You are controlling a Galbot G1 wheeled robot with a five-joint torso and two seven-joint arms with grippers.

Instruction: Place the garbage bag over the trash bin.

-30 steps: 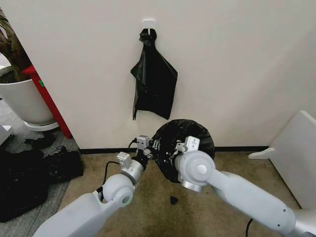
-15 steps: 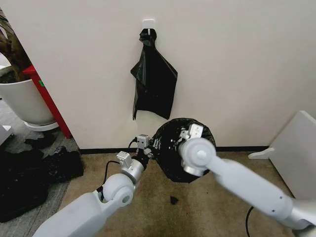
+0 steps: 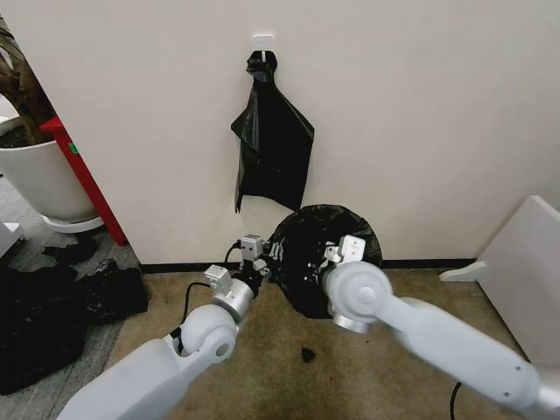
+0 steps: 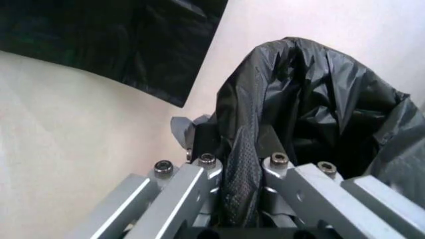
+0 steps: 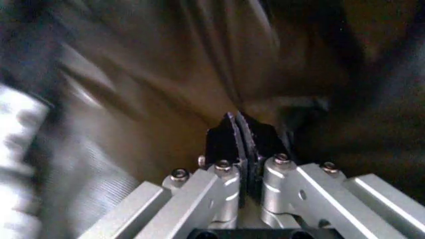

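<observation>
Together we hold the garbage bag (image 3: 319, 249) spread below the wall-hung sack (image 3: 273, 144), left gripper (image 4: 242, 191) pinching its edge and right gripper (image 5: 242, 134) shut inside the bag, so its mouth gapes.

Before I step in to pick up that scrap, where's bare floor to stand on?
Free: the tan carpet between the garbage bag and the white board at the right. Crowded: the black bundles by the planter at the left, and the middle, where the left claw pinches the bag's edge and the right claw is at the bag, shut.
</observation>
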